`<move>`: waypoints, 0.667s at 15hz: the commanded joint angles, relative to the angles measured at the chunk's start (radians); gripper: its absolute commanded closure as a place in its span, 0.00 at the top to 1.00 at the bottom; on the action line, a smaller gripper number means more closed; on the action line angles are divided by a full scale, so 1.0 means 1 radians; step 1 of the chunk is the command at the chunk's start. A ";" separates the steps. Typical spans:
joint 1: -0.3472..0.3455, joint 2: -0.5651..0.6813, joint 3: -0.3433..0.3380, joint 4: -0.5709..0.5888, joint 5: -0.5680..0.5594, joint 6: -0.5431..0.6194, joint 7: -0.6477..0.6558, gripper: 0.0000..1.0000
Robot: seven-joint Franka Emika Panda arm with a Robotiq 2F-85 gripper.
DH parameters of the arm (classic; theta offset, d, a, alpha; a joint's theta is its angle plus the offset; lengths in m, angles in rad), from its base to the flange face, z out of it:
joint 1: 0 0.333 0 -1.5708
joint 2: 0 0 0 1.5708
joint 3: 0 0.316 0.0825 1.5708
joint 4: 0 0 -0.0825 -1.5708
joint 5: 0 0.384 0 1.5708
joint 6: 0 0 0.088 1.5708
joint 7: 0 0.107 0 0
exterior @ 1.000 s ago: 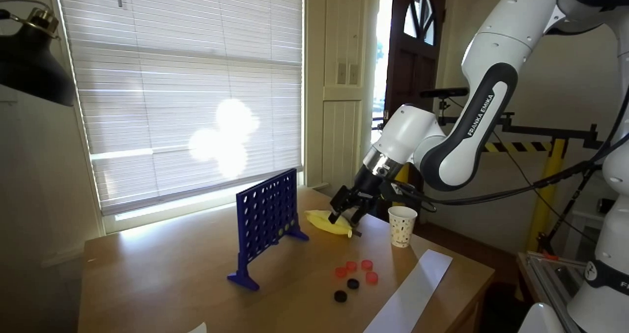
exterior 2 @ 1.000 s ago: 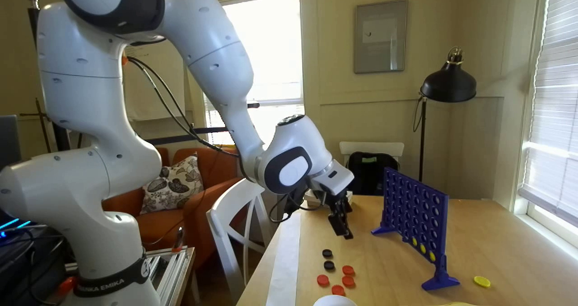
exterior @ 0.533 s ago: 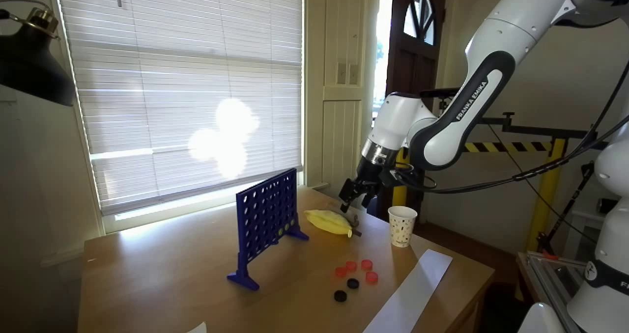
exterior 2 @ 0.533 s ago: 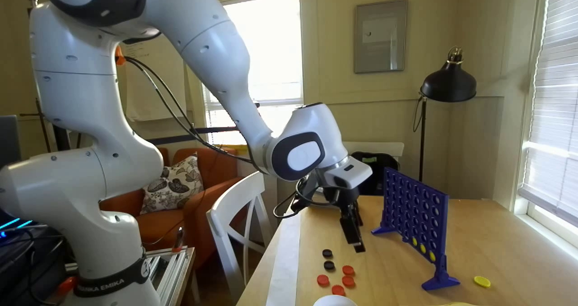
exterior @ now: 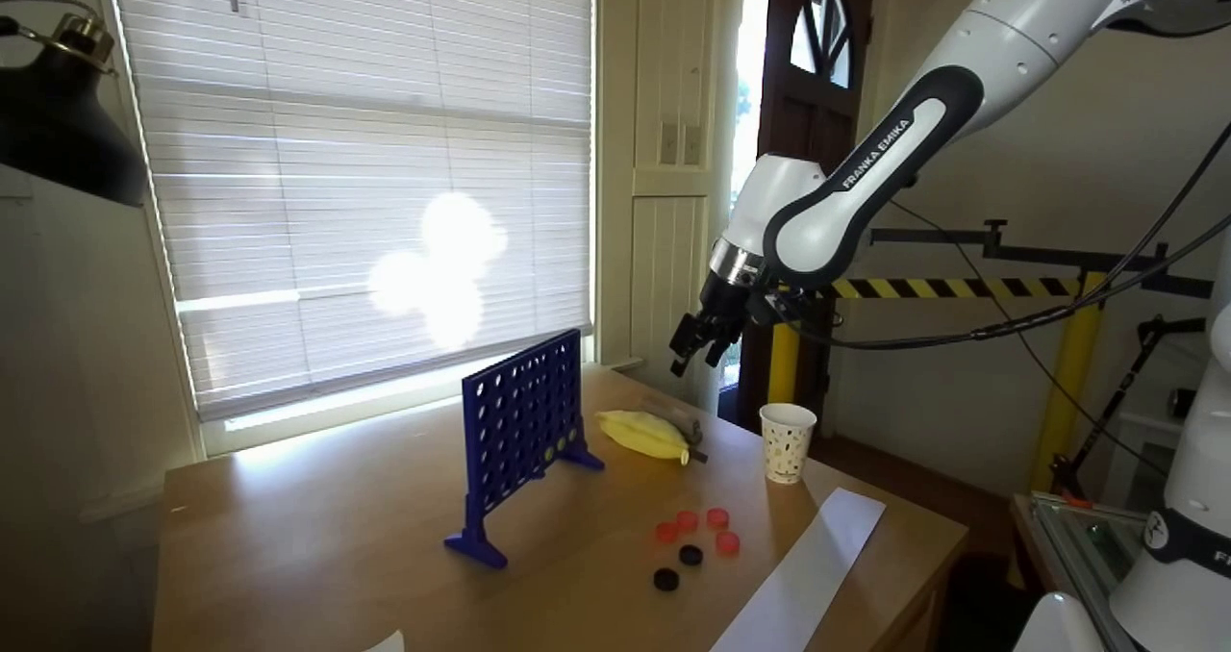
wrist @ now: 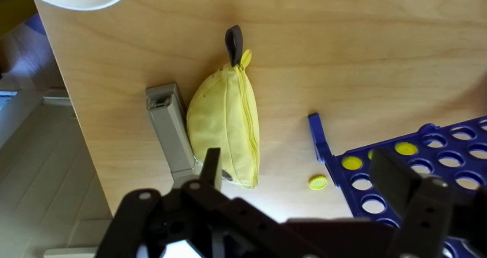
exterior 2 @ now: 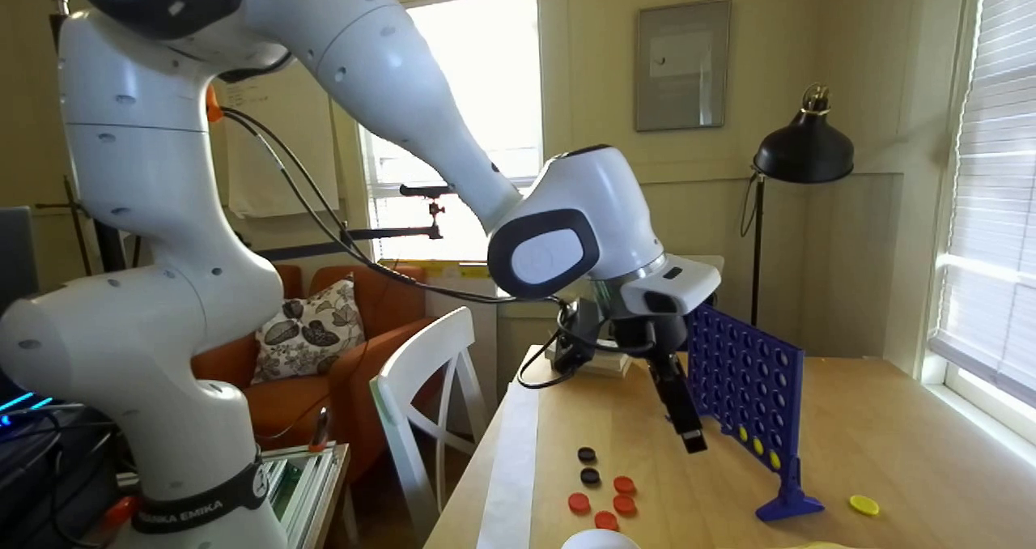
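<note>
My gripper (wrist: 295,153) hangs above the table with its jaws wide apart and nothing between them; in an exterior view the gripper (exterior: 695,363) is over the far end. Below it in the wrist view lies a yellow banana-shaped pouch (wrist: 224,121) with a dark loop. A grey stapler (wrist: 171,128) lies against the pouch's left side, partly behind a finger. To the right stands the blue game rack (wrist: 331,166) with a few yellow discs in its lowest slots. One loose yellow disc (wrist: 317,182) lies beside the rack. The pouch (exterior: 646,436) also shows in an exterior view.
A speckled paper cup (exterior: 787,440) stands near the table edge. Several red discs (exterior 2: 624,484) and two black discs (exterior 2: 589,476) lie on the table beside a long white paper strip (exterior 2: 511,460). A white chair (exterior 2: 429,403) and black lamp (exterior 2: 804,148) stand around the table.
My gripper has moved sideways well above the table and risen a little, its jaws staying apart. The pouch, rack, cup and discs have stayed where they were.
</note>
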 commanded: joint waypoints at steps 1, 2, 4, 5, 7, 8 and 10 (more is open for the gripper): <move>0.128 -0.002 -0.144 0.081 0.172 -0.143 -0.174 1.00; 0.144 -0.007 -0.174 0.104 0.181 -0.186 -0.181 1.00; 0.204 -0.006 -0.271 0.157 0.153 -0.258 -0.156 1.00; 0.227 0.002 -0.307 0.187 0.147 -0.285 -0.149 1.00; 0.261 0.028 -0.361 0.240 0.146 -0.301 -0.138 1.00; 0.272 0.047 -0.379 0.262 0.159 -0.290 -0.150 1.00; 0.292 0.076 -0.404 0.289 0.188 -0.241 -0.127 1.00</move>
